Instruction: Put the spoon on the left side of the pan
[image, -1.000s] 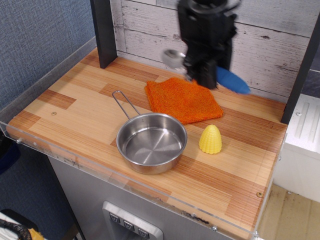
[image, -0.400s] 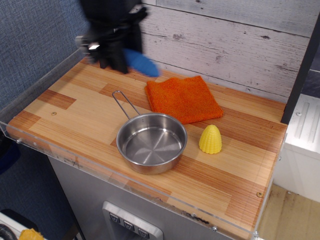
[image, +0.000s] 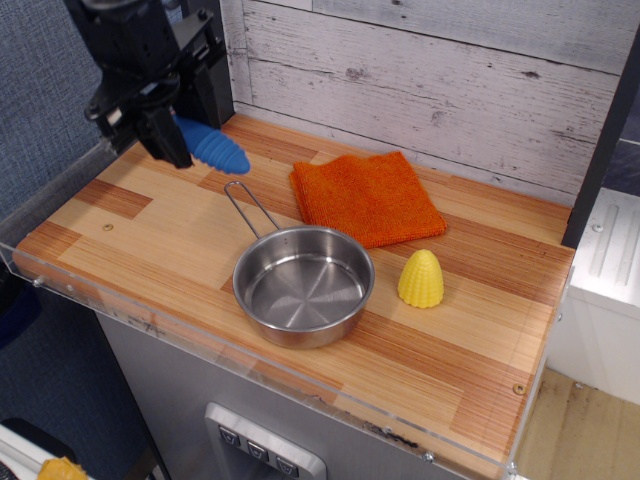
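Currently: tool (image: 160, 135) clamped on spoon (image: 212, 148), held above desk (image: 150, 240) at pan's (image: 303, 286) ten o'clock, blue handle pointing four o'clock toward pan; lowering judged next.

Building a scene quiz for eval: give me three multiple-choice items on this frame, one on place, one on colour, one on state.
1. Where is the yellow corn-shaped cone?
A. Inside the pan
B. On the counter to the image right of the pan
C. On the cloth

2. What colour is the cloth?
A. Green
B. Orange
C. White

3. What is the state of the spoon?
A. Held in the pincer above the counter
B. Lying in the pan
C. Lying on the cloth

Answers:
1 B: it stands on bare wood beside the pan.
2 B: the fabric is bright orange.
3 A: the blue handle juts from the pincer at the back left.
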